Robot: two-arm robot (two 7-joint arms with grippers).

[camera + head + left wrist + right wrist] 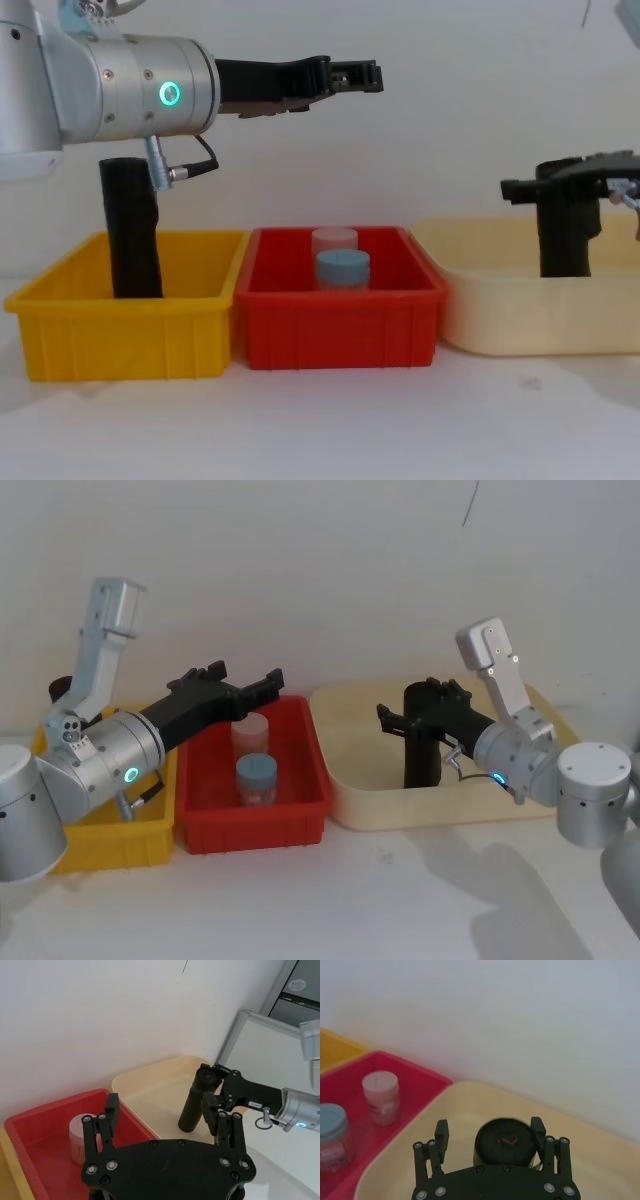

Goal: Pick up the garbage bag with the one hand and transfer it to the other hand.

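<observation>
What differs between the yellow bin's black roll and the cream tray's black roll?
The yellow bin's roll stands at the robot's left, the cream tray's roll at its right. The bin's roll stands free; the tray's roll has the right gripper's open jaws around its top. Both are upright.

Pale jar (251,730) and blue-lidded jar (256,777) share red bin (250,830).

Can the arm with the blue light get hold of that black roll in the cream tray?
Probably yes. The right gripper has its jaws open on either side of the black roll, which stands upright in the cream tray, nothing between. The left gripper hovers above the red bin, clear.
</observation>
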